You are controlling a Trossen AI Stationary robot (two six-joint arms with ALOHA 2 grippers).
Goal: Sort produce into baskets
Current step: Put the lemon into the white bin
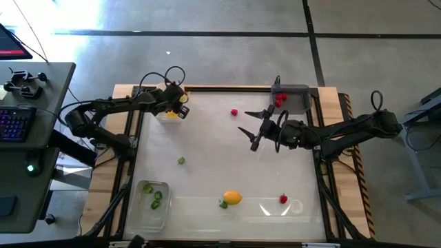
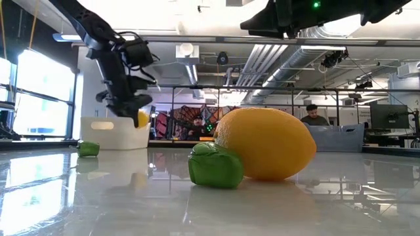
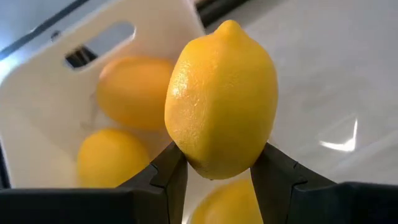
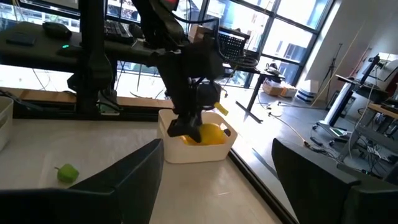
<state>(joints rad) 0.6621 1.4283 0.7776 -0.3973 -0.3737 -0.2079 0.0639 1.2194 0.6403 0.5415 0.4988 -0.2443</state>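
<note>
Everything placed relative to the white tray (image 1: 167,114), far-left corner of the table (image 1: 207,138).

Left gripper (image 1: 176,102) sits directly over the white tray, fingers (image 3: 168,171) pinched on a lemon (image 3: 221,99). Left wrist view shows the lemon gripped at its lower end, three more yellow pieces already lying in the tray under it. Low view puts the gripper just above the tray rim, so the lemon is not in yet.

Step in hand, as I read it: drop-off of a yellow piece into the white tray. Next move likely just calls for the fingers to spread, maybe a small lowering first so it doesn't bounce off the pieces below or over the rim.

Clear tray (image 1: 153,200), well toward the near side from the white tray, holds green pieces. One loose green piece (image 1: 181,160) lies on the table between the two trays.

Further right of the white tray, near edge: a second lemon (image 1: 233,198) touching a small green piece (image 1: 223,204). A red berry (image 1: 234,111) lies level with the white tray, mid-table; another red berry (image 1: 283,199) is at the near right.

Right gripper (image 1: 253,127) hangs right of the white tray, above the table, fingers spread wide, holding nothing. Dark grey tray (image 1: 293,98) is at the far right with red pieces in it.

Still unsorted: lemon, two greens, two reds.
</note>
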